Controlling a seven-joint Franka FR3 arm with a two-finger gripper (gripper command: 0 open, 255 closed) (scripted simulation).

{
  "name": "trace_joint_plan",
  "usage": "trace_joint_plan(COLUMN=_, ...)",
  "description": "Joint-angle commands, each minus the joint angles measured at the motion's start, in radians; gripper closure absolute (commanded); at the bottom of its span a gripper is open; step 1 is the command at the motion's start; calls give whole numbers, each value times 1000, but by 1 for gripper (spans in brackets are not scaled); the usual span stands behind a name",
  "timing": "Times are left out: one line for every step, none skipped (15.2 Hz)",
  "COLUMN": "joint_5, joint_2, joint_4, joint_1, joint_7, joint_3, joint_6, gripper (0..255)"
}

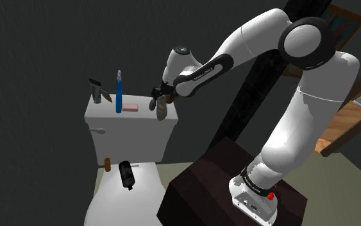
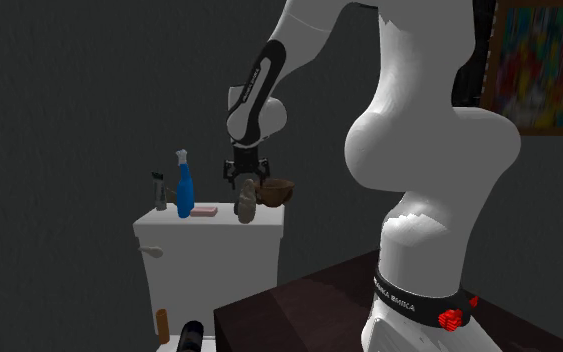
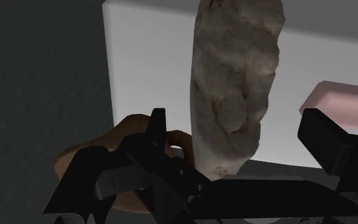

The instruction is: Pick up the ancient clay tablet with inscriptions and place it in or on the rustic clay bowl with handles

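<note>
- The gripper [image 3: 233, 121], seen closest: its black fingers [image 3: 330, 143] are spread and bracket the near end of the tablet [image 3: 234, 70]. White surface shows between the tablet and each finger, so no pinch is evident.
- The tablet: a long, pale, mottled slab with a rough, pitted face. It stands on end under the gripper, at the end of the toilet tank lid [image 1: 108, 114] towards the shoulder view's right. Whether its foot bears on the lid cannot be told.
- Handling (a judgement): rigid, and probably dense for its bulk. The coarse face should give the pads good friction, but clay of this kind chips at edges and corners. The best hold is across the two long side edges at the upper end, where the fingers flank it, with moderate closing force. Held so high, the long body may pivot, so a slow, straight lift is advised.
- The bowl [image 2: 277, 189]: brown and rounded, just beside the tablet on the same lid. It looks hardly wider than the tablet is long, so the slab will likely lean on the rim. It should be lowered in rather than dropped, both pieces being brittle.
- Farther along the lid: a pink bar [image 1: 130, 106], then a blue spray bottle [image 1: 118, 96].
- Beyond: a dark grey wall [image 1: 31, 51].
</note>
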Motion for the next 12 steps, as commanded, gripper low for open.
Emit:
trace_joint_plan(joint_5=-23, joint_2=28, joint_4=8, joint_1=6, joint_7=19, joint_3=-10, joint_6=18, gripper=0)
trace_joint_plan(joint_5=-33, joint_2=41, joint_4=13, joint_1=9, joint_7=26, joint_3=-16, joint_6=27, gripper=0)
trace_joint_plan(joint_5=-39, joint_2=49, joint_4=16, joint_1=10, joint_7=30, joint_3=-19, joint_6=32, gripper=0)
trace_joint_plan(joint_5=-38, joint_2=49, joint_4=15, joint_1=11, joint_7=30, joint_3=-19, joint_6=32, gripper=0)
trace_joint_plan(joint_5=-38, joint_2=49, joint_4=16, joint_1=11, joint_7=30, joint_3=-19, joint_6=32, gripper=0)
trace_joint_plan(joint_5=-38, joint_2=49, joint_4=16, joint_1=11, joint_7=30, joint_3=-19, joint_6=32, gripper=0)
trace_joint_plan(joint_5=-38, joint_2=49, joint_4=16, joint_1=11, joint_7=30, joint_3=-19, joint_6=32, gripper=0)
trace_joint_plan(joint_5=-38, joint_2=49, joint_4=16, joint_1=11, joint_7=30, joint_3=-19, joint_6=32, gripper=0)
trace_joint_plan(joint_5=-38, joint_2=49, joint_4=16, joint_1=11, joint_7=30, joint_3=-19, joint_6=32, gripper=0)
trace_joint_plan(joint_5=-38, joint_2=49, joint_4=15, joint_1=11, joint_7=30, joint_3=-19, joint_6=31, gripper=0)
trace_joint_plan(joint_5=-38, joint_2=49, joint_4=15, joint_1=11, joint_7=30, joint_3=-19, joint_6=31, gripper=255)
trace_joint_plan(joint_5=-38, joint_2=49, joint_4=15, joint_1=11, joint_7=30, joint_3=-19, joint_6=31, gripper=255)
